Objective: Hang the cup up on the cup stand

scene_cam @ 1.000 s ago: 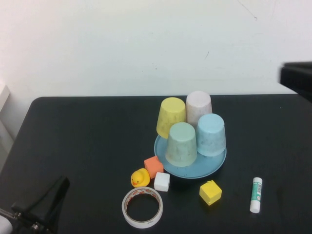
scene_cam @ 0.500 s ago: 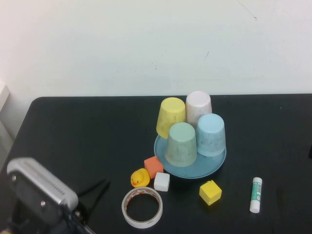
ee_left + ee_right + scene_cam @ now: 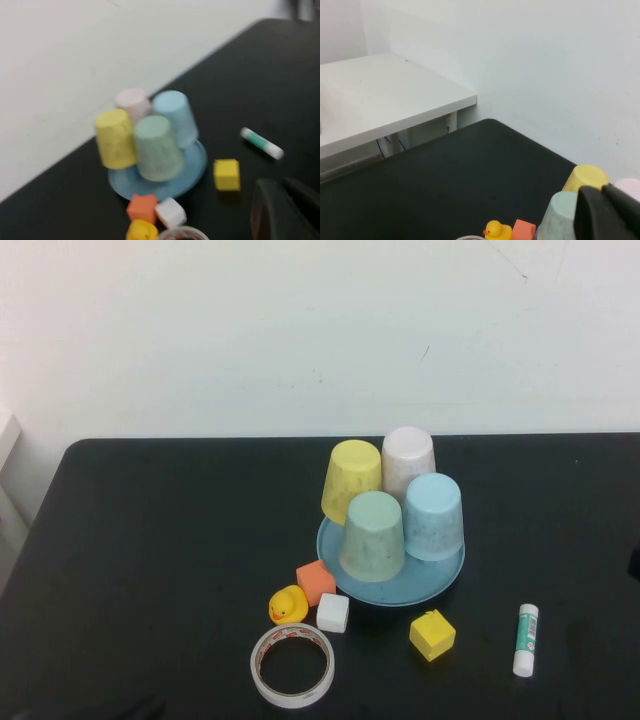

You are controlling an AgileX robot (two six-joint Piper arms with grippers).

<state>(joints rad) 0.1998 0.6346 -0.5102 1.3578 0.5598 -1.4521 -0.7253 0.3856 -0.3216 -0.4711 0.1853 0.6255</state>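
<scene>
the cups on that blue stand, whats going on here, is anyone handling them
Nothing is being handled. The cup sits upside down on the cup stand beside the mint-green cup, yellow cup and pink-white cup. The left claw and right claw appear in their own wrist views, away from the cups, holding nothing.

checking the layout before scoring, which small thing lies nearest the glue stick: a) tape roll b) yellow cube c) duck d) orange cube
b: in the high view the yellow cube sits just left of the glue stick, while the duck, tape roll and orange cube lie farther left. The left claw shows there at the bottom left edge.
</scene>
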